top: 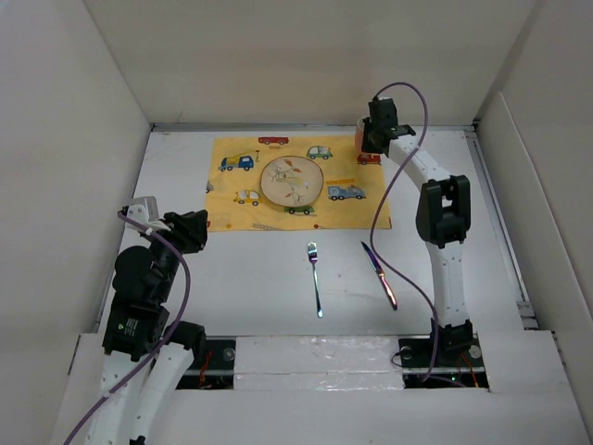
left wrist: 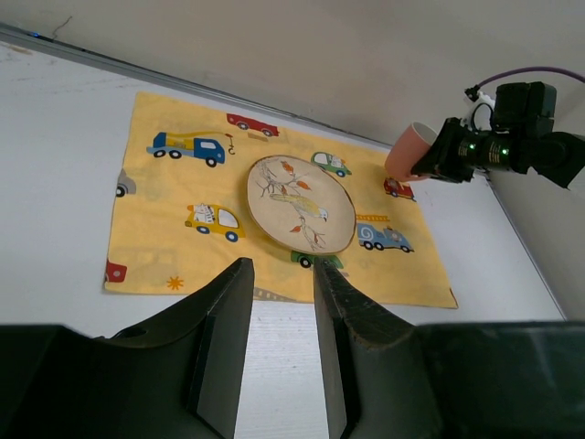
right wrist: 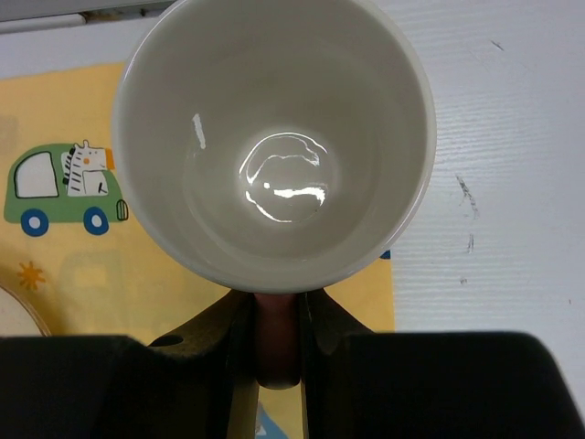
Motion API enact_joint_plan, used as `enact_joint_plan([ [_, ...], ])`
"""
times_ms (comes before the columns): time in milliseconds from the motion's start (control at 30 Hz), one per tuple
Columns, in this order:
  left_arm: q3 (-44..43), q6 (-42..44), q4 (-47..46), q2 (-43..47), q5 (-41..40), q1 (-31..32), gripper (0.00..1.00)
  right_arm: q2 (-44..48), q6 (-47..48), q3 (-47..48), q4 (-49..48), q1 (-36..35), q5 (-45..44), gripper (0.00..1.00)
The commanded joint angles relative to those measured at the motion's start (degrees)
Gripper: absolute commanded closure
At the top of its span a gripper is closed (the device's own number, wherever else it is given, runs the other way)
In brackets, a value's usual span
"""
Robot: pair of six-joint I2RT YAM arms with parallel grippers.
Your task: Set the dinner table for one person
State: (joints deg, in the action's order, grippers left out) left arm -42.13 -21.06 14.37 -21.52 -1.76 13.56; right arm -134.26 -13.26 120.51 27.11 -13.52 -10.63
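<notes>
The white dinner table (top: 232, 278) bears a yellow placemat (top: 232, 195) printed with vehicles, and a round patterned plate (top: 292, 181) lies on it. My right gripper (top: 374, 139) is shut on the handle of a terracotta mug (right wrist: 274, 137) with a white inside, held over the placemat's far right corner; the mug also shows in the left wrist view (left wrist: 409, 153). A fork (top: 315, 275) and a knife (top: 380, 273) lie on the bare table in front of the placemat. My left gripper (left wrist: 279, 274) is open and empty, at the near left, off the placemat.
Off-white wall panels (top: 74, 139) close in the table on the left, back and right. A purple cable (top: 408, 102) loops above the right arm.
</notes>
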Motion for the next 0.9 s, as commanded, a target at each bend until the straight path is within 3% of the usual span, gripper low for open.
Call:
enact_joint_plan([
  [0,-0.8,0.6,-2.9,0.5,0.3,0.4,0.7,0.0,1.0,4.8,-3.4,0.1,-1.5,1.0],
  [267,-0.8,0.8,-3.1,0.4,0.0,0.4,0.7,-1.4,0.5,3.8,-3.6,1.2,-0.1,0.95],
  [333,-0.7,0.6,-2.9,0.2,0.1,0.4,0.7,-1.0,-0.1,3.0,-4.0,1.2,0.0,0.81],
  [367,-0.6,0.6,-3.2,0.4,0.4,0.4,0.7,-0.5,-0.5,2.5,-4.1,1.2,-0.2,0.63],
  [433,-0.7,0.6,-3.4,0.3,0.3,0.4,0.7,2.5,-0.8,-0.8,-6.3,1.2,-0.4,0.44],
  [533,-0.7,0.6,-3.1,0.4,0.4,0.4,0.7,7.8,-1.2,-3.8,-7.8,1.2,-0.4,0.37],
  [633,-0.6,0.6,-3.6,0.4,0.5,0.4,0.7,14.4,-1.5,-6.2,-8.6,1.2,-1.3,0.36],
  [700,-0.5,0.5,-3.2,0.4,0.5,0.4,0.7,18.6,-2.3,-10.7,-9.7,0.5,-1.8,0.36],
  [767,-0.4,0.4,-3.6,0.7,1.0,0.4,0.7,26.1,-2.8,-18.8,-12.7,-1.0,-1.9,0.43],
  [800,-0.4,0.4,-3.7,0.7,1.0,0.4,0.7,28.8,-3.6,-22.6,-14.4,-1.8,-1.5,0.55],
  [833,-0.4,0.4,-3.6,0.7,0.9,0.4,0.7,31.7,-3.6,-26.4,-17.9,-2.6,-0.8,0.86],
  [867,-0.4,0.4,-3.6,0.7,0.9,0.4,0.7,37.2,-4.3,-30.6,-20.1,-3.7,-0.1,0.98],
])
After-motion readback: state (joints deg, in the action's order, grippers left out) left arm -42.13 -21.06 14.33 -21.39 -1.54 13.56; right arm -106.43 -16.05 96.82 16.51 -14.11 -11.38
